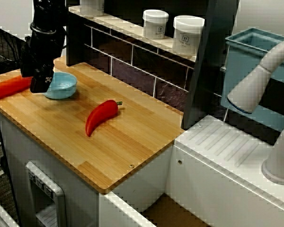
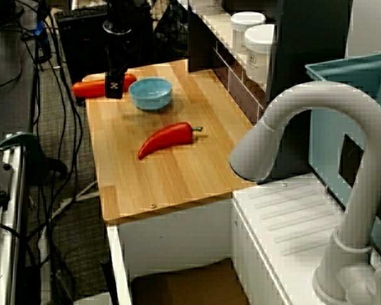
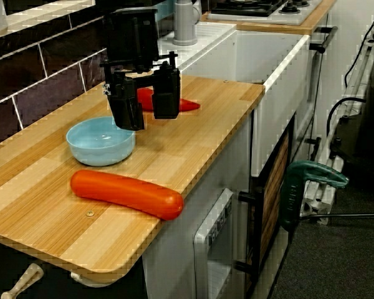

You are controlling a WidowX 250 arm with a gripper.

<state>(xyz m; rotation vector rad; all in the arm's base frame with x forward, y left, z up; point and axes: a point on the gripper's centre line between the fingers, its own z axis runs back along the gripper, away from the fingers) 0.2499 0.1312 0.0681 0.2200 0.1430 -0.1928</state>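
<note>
blue bowl [image 3: 101, 140] on wooden counter [image 3: 199, 134] | gripper [image 3: 148, 121] just beside it, jaws apart | dark tiled wall [image 3: 47, 78] behind

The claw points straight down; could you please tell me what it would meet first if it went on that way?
Most likely the bare counter, between the blue bowl and the long orange toy. The open claw hangs close by the bowl's rim, so depth leaves that unsure.
</note>
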